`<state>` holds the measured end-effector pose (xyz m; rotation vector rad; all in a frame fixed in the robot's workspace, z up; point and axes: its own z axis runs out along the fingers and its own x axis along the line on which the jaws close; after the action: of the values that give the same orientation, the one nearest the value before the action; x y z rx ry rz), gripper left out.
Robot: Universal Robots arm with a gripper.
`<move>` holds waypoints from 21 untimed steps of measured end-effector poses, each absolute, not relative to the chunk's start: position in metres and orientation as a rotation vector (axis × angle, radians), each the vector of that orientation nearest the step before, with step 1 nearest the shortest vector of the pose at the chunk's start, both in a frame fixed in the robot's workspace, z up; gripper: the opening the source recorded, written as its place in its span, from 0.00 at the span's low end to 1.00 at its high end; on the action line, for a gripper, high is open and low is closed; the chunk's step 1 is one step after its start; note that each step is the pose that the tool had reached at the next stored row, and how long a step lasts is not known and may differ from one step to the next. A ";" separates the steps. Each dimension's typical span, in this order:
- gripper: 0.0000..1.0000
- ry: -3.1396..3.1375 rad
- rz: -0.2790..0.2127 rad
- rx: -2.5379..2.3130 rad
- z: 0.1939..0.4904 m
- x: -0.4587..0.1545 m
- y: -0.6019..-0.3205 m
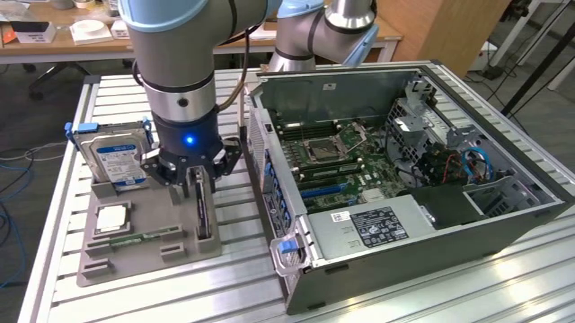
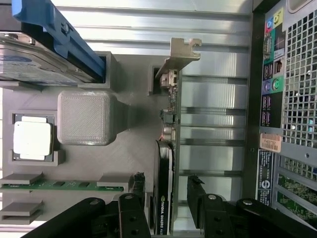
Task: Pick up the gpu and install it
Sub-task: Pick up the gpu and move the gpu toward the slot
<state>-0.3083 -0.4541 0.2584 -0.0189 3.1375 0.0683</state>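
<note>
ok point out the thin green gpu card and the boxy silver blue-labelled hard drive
thin green gpu card (image 2: 163,183), wrist view, black cooler block
boxy silver hard drive (image 1: 120,161), exterior view, blue label

Slatted aluminium table (image 1: 144,303), grey parts holder (image 1: 184,254), open computer case (image 1: 386,266)

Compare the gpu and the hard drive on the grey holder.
The gpu is a thin card on edge; the hard drive is a boxy silver block. The gpu has a silver end bracket; the hard drive wears a blue label and blue frame. The gripper straddles the gpu, not the hard drive. Both stand in the grey holder.
</note>
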 end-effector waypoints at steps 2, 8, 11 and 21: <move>0.47 3.138 0.068 -0.019 0.257 -0.309 -0.454; 0.47 3.137 0.069 -0.019 0.254 -0.310 -0.454; 0.47 3.138 0.068 -0.019 0.252 -0.310 -0.454; 0.47 3.137 0.068 -0.019 0.243 -0.309 -0.454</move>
<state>-0.3086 -0.4541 0.2435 -0.0187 3.1375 0.0685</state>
